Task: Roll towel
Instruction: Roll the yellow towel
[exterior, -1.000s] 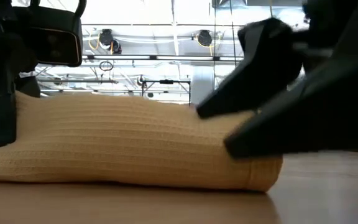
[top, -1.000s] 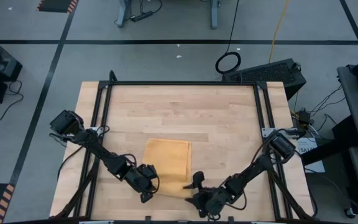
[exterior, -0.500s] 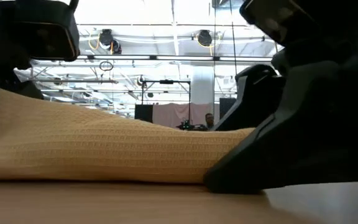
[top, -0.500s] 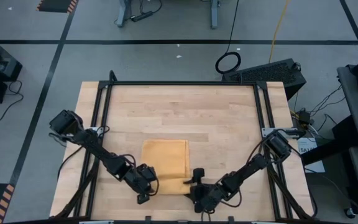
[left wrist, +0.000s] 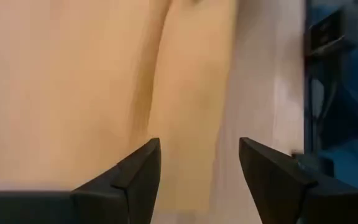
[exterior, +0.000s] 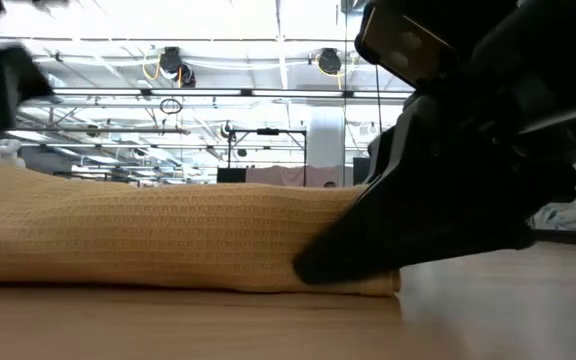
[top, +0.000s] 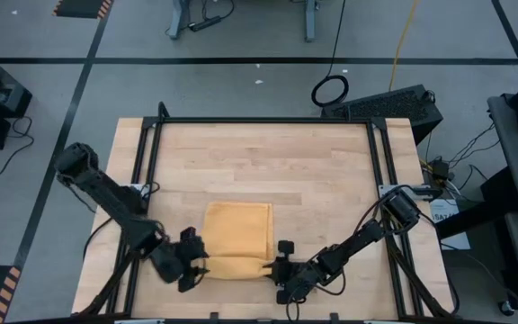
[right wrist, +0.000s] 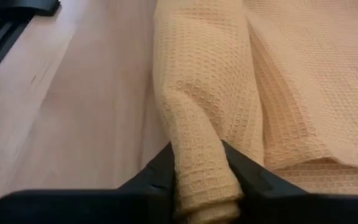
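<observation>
**A:** In the high view, where is the towel?

**B:** The towel (top: 238, 240) lies near the front edge of the wooden table (top: 259, 153). Its front edge is already rolled into a short tube whose long axis runs left to right. The left gripper (top: 198, 266) sits just off the roll's left end, and the right gripper (top: 275, 267) is at its right end.

**A:** And the low view?

**B:** The roll stretches across the frame. A dark gripper covers its right end; I cannot tell the fingers there.

**A:** The left wrist view?

**B:** The left gripper's fingers (left wrist: 135, 174) stand apart with nothing between them. The blurred yellow cloth lies straight ahead.

**A:** The right wrist view?

**B:** The right gripper's fingers (right wrist: 160, 168) are narrow, pinching the end of the rolled cloth. The roll runs straight away from them, with the flat part beside it.
</observation>
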`<action>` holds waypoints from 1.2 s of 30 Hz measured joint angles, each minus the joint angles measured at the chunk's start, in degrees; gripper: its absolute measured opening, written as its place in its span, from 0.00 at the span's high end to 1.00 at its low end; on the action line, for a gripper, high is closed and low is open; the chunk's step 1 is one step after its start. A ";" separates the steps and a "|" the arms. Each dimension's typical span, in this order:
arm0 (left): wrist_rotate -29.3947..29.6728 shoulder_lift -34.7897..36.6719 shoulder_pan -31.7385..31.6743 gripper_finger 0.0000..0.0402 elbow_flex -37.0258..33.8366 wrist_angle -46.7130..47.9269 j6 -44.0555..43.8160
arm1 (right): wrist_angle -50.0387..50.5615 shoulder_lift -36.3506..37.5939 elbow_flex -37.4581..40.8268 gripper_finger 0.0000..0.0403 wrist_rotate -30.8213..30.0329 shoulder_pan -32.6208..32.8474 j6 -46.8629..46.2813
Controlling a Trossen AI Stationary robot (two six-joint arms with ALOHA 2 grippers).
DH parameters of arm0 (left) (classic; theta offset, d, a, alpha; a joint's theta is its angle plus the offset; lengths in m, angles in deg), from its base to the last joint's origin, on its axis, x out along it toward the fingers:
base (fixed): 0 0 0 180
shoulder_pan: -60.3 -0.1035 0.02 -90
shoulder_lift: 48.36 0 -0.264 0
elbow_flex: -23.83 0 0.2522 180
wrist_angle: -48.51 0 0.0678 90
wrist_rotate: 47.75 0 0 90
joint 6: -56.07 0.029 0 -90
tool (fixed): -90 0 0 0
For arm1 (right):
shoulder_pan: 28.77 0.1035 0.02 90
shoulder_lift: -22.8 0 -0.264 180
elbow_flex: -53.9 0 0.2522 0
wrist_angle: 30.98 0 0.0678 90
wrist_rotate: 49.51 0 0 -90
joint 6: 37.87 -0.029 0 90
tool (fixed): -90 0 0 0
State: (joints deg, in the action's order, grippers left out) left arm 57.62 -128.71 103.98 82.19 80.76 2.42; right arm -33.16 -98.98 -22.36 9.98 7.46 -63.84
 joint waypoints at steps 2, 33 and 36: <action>7.65 0.16 3.45 0.45 0.00 -2.63 4.67 | 0.06 0.21 0.04 0.83 0.13 0.02 -0.50; 22.15 -20.73 11.08 0.06 0.59 -6.81 14.87 | 0.91 2.56 0.03 0.85 26.47 -10.40 -11.72; 22.99 -20.74 11.15 0.14 0.58 -6.43 13.88 | 1.00 2.56 0.03 0.85 26.75 -10.69 -11.56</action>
State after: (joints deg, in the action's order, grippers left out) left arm 80.62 -149.45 115.13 82.77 74.33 16.30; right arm -32.16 -96.42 -22.33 36.73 -3.23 -75.40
